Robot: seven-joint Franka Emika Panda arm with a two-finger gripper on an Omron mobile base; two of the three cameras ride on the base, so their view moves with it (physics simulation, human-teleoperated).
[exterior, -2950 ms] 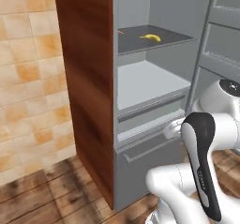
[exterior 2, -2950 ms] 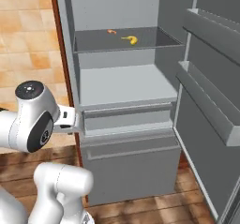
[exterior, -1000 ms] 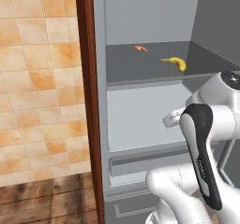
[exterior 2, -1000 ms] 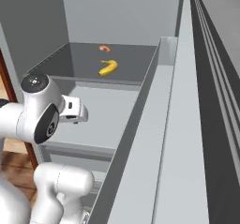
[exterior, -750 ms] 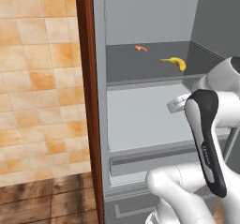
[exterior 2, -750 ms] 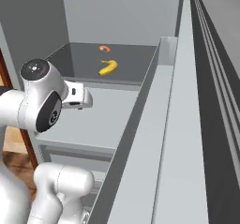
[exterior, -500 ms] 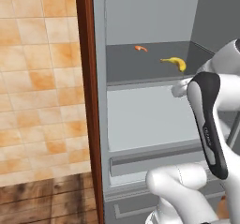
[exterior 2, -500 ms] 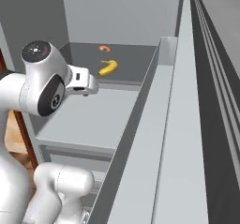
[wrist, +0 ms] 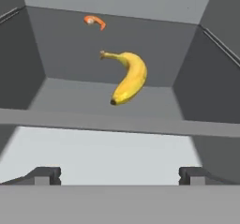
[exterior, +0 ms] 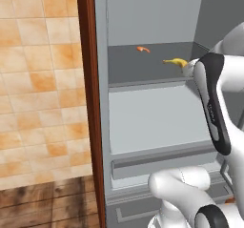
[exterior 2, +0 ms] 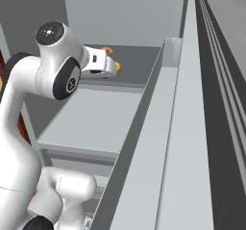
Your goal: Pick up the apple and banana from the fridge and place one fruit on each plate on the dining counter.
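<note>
It's a home kitchen: an open fridge (exterior: 152, 122) with grey shelves holds a banana (wrist: 127, 77), beside a tan tiled wall (exterior: 40, 79) and wood-plank floor (exterior: 47, 203).

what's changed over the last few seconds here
The base drove in closer to the fridge, so both base views shifted. The arm then rose from the lower shelf level up to the shelf with the banana, bringing the claw in front of it. The claw stayed open and holds nothing. The banana and the small orange item behind it lie where they were on the shelf.
</note>
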